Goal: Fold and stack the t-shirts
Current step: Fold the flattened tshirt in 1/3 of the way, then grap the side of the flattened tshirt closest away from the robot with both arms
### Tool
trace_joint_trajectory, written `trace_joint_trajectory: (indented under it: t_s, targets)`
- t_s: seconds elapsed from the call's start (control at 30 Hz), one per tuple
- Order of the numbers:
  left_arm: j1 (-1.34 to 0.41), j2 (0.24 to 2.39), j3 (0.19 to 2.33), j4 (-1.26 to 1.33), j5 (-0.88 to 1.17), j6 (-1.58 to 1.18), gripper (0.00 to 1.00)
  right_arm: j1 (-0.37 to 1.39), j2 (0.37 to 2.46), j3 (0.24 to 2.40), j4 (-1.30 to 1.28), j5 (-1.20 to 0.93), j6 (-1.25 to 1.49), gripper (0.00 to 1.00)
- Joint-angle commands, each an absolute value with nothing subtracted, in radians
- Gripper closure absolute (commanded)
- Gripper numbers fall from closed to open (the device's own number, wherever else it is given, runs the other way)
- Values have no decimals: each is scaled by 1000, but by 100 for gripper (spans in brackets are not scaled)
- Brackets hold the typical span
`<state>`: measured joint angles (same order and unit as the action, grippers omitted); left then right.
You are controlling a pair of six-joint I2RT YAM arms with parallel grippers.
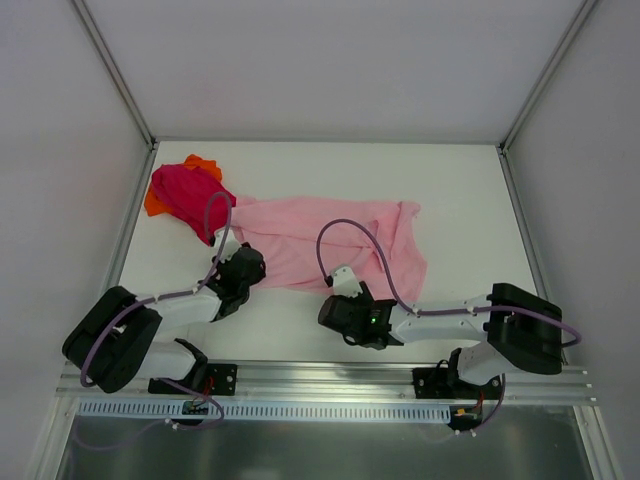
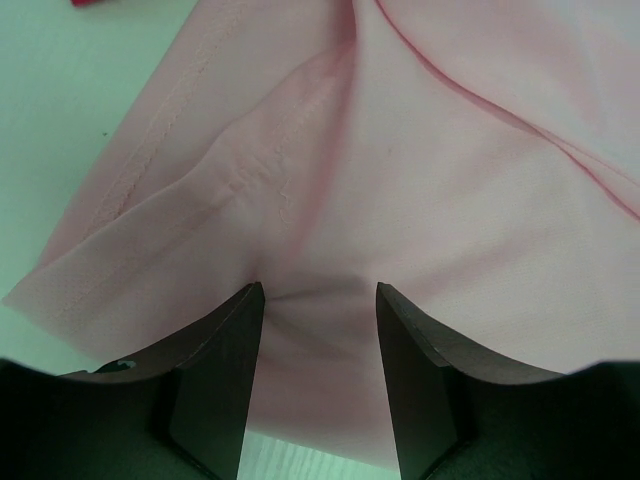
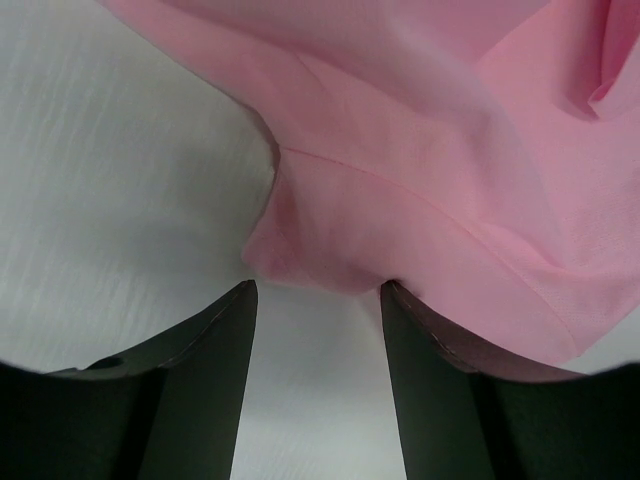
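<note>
The light pink t-shirt [image 1: 330, 240] lies spread and wrinkled across the middle of the table. A magenta t-shirt [image 1: 185, 193] is bunched at the back left on top of an orange t-shirt [image 1: 205, 164]. My left gripper [image 1: 248, 258] is at the pink shirt's near left edge. In the left wrist view the left gripper [image 2: 320, 290] is open, with the pink cloth [image 2: 400, 180] lying between and under its fingers. My right gripper [image 1: 342, 287] is at the shirt's near edge. In the right wrist view the right gripper [image 3: 318, 285] is open, with a fold of the pink hem [image 3: 330, 240] just past its tips.
White walls close in the table [image 1: 460, 180] on the left, back and right. An aluminium rail [image 1: 320, 380] carrying both arm bases runs along the near edge. Purple cables loop above both wrists.
</note>
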<state>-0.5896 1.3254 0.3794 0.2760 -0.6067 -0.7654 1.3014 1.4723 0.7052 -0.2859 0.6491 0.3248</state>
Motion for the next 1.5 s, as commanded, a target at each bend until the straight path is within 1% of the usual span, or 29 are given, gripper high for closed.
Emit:
trace_joint_trajectory:
  t_s: [0.0,0.1,0.13,0.3,0.43,0.47,0.5,0.57,0.6,0.67,0.7,0.87,0.97,1.03,1.07,1.23,1.27,1.37,1.43,1.47]
  targets:
    - [-594,1267,313,339,-614,-840,50,1305,1444,721,-244,710,362,43]
    - [-594,1259,342,195,-689,-917,52,1307,1407,706,-250,709,364,43]
    - [-595,1247,345,175,-693,-926,54,1307,1396,700,-252,709,362,43]
    - [-621,1162,336,31,-747,-1023,55,1307,1351,683,-247,713,361,43]
    - [-653,1103,318,43,-741,-988,54,1307,1384,699,-247,715,348,43]
    - [-660,1095,310,85,-729,-953,50,1308,1394,706,-244,712,348,43]
    - [-664,1089,293,194,-704,-915,48,1307,1411,709,-239,706,345,43]
    - [-669,1092,282,315,-636,-798,44,1307,1430,721,-221,686,336,44]
    - [-669,1113,297,363,-624,-770,39,1307,1437,724,-219,683,334,44]
    - [-670,1144,349,325,-646,-758,39,1308,1447,724,-218,680,331,44]
    - [-679,1161,392,248,-675,-803,41,1312,1440,723,-221,681,331,44]
    - [-725,1129,383,177,-808,-891,44,1313,1391,690,-218,687,336,44]
    - [-767,1132,425,66,-899,-945,44,1313,1368,673,-216,687,337,44]
    - [-804,1126,437,6,-986,-1031,45,1315,1364,664,-210,687,339,44]
    - [-839,1117,448,-90,-1011,-1073,45,1315,1359,661,-207,686,339,44]
    - [-932,1078,472,-348,-1124,-1360,45,1322,1356,657,-204,686,342,44]
    - [-940,1072,476,-444,-1134,-1411,44,1324,1355,657,-201,686,341,44]
    - [-946,1072,460,-508,-1143,-1534,43,1331,1350,655,-209,686,342,44]
    - [-946,1069,433,-471,-1123,-1517,43,1336,1341,652,-210,687,347,44]
    - [-946,1066,420,-403,-1114,-1473,42,1339,1333,650,-215,692,348,44]
